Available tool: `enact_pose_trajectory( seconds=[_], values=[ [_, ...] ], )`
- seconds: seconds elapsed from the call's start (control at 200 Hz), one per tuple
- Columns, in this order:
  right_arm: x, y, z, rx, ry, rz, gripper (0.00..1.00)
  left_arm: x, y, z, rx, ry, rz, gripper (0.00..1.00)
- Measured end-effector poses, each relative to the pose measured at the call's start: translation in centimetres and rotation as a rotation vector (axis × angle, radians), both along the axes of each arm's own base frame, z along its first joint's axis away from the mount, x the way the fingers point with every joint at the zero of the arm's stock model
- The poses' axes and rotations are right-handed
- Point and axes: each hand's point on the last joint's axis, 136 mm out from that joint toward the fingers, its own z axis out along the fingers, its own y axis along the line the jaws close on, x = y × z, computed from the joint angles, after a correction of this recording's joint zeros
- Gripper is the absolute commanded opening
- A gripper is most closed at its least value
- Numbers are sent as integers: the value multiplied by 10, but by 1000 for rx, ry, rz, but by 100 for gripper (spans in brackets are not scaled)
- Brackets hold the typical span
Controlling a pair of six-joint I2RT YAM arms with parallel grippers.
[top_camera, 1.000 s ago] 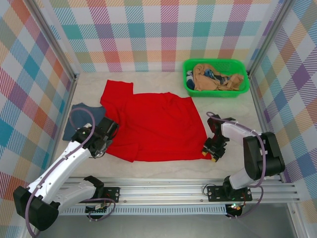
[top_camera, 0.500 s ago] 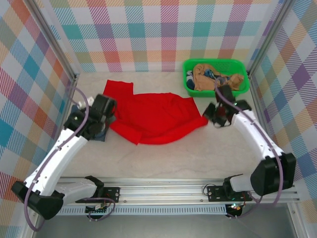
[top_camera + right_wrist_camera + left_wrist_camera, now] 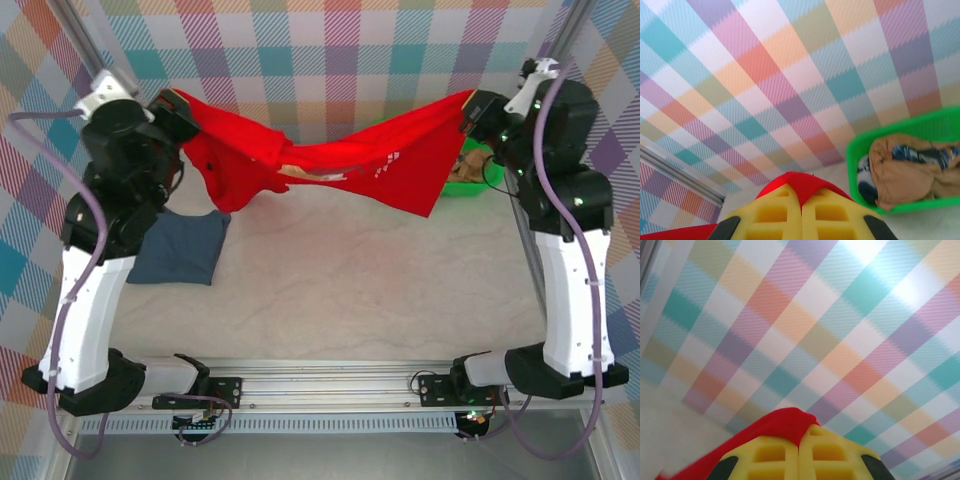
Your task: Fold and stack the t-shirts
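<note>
Update: 1 s ago the red t-shirt [image 3: 350, 160] was flat on the table [image 3: 350, 300] with both grippers low at its near edge; 0.5 s ago it was bunched and half lifted. Now it is fully airborne, strung between the left gripper [image 3: 183, 108] at far left and the right gripper [image 3: 476, 110] at far right, both arms raised high. Each wrist view shows the 2 yellow pads pressed together on a red fold, so both jaws are clamped on the shirt. The cloth sags in the middle, tan print facing out, with 1 flap hanging lower right of centre. My read: this is a shake-out or flip before re-laying it, so no fold is made on the red one yet. The lift also uncovers the slate-blue t-shirt [image 3: 180, 250], which lies on the left of the table as a compact rectangle, likely already folded and the base of the stack. Around: the green basket [image 3: 854, 170] with a tan garment [image 3: 905, 167] sits far right, just behind the hanging flap and under the right gripper; the plaid wall [image 3: 330, 60] is close behind the cloth. Risks: the flap dragging into the basket on the way down, or the left end landing on the blue shirt before the red one is folded. Lay-down wants the middle of the table, between the 2.
</note>
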Motion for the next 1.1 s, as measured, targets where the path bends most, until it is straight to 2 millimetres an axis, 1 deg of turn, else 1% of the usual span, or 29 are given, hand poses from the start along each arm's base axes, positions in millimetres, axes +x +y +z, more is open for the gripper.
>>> enact_pose_trajectory(
  seconds=[0.075, 0.18, 0.185, 0.205, 0.215, 0.225, 0.25, 0.37, 0.43, 0.47, 0.54, 0.58, 0.64, 0.685, 0.69, 0.715, 0.73, 0.735, 0.755, 0.785, 0.805, 0.815, 0.855, 0.9, 0.93, 0.96, 1.025, 1.08, 1.1],
  values=[
    [-20, -8, 22, -22, -73, -18, 0, -19, 8, 32, -5, -101, -5, 0],
    [-48, -19, 47, -45, -159, -45, 0, -43, 15, 71, -11, -221, -18, 0],
    [-49, -20, 48, -46, -163, -47, 0, -46, 16, 76, -12, -234, -20, 0],
    [-54, -22, 53, -48, -179, -51, 0, -48, 17, 80, -13, -247, -21, 0],
    [-58, -24, 58, -49, -195, -56, 0, -53, 18, 88, -17, -272, -22, 0],
    [-60, -24, 60, -50, -202, -58, 0, -55, 19, 92, -17, -281, -23, 0],
    [-65, -27, 66, -52, -223, -66, 0, -57, 19, 96, -17, -293, -25, 0],
    [-76, -35, 90, -55, -297, -102, 0, -66, 21, 139, -23, -402, -25, 0],
    [-73, -37, 98, -55, -317, -117, 0, -61, 19, 148, -22, -427, -22, 0],
    [-67, -37, 101, -54, -322, -125, 0, -52, 18, 150, -18, -430, -17, 0],
    [-45, -38, 100, -54, -304, -137, 0, -23, 14, 142, -10, -400, -9, 0],
    [-29, -38, 95, -49, -283, -140, 0, 1, 11, 130, -12, -360, -12, 0],
    [1, -37, 81, -35, -231, -138, 0, 35, 11, 110, -23, -296, -14, 0],
    [22, -37, 71, -19, -193, -130, 0, 69, 10, 86, -36, -228, -23, 0],
    [27, -37, 68, -16, -184, -128, 0, 75, 9, 81, -41, -214, -27, 0],
    [39, -37, 61, -10, -162, -125, 0, 91, 9, 68, -47, -177, -30, 0],
    [48, -37, 56, -4, -145, -122, 0, 106, 9, 56, -59, -144, -35, 0],
    [51, -37, 54, -3, -140, -122, 0, 106, 9, 56, -59, -144, -35, 0],
    [64, -37, 47, 4, -117, -116, 0, 121, 9, 41, -71, -105, -42, 0],
    [78, -37, 38, 13, -91, -108, 0, 139, 10, 25, -85, -65, -51, 0],
    [87, -36, 31, 19, -72, -102, 0, 154, 10, 10, -103, -27, -61, 0],
    [90, -36, 29, 22, -67, -100, 0, 156, 10, 8, -105, -23, -63, 0],
    [107, -34, 16, 32, -33, -86, 0, 176, 10, -14, -133, 29, -81, 0],
    [119, -33, 7, 46, -6, -73, 0, 192, 10, -31, -166, 65, -97, 0],
    [126, -32, 2, 55, 8, -64, 0, 200, 11, -40, -186, 83, -106, 0],
    [130, -32, -1, 63, 16, -57, 0, 204, 12, -43, -202, 90, -114, 0],
    [131, -33, 0, 84, 18, -50, 0, 207, 14, -40, -240, 79, -133, 0],
    [128, -38, 7, 98, 0, -53, 0, 203, 19, -30, -263, 50, -143, 0],
    [126, -40, 11, 105, -12, -56, 0, 199, 21, -21, -273, 28, -147, 0]
  ],
)
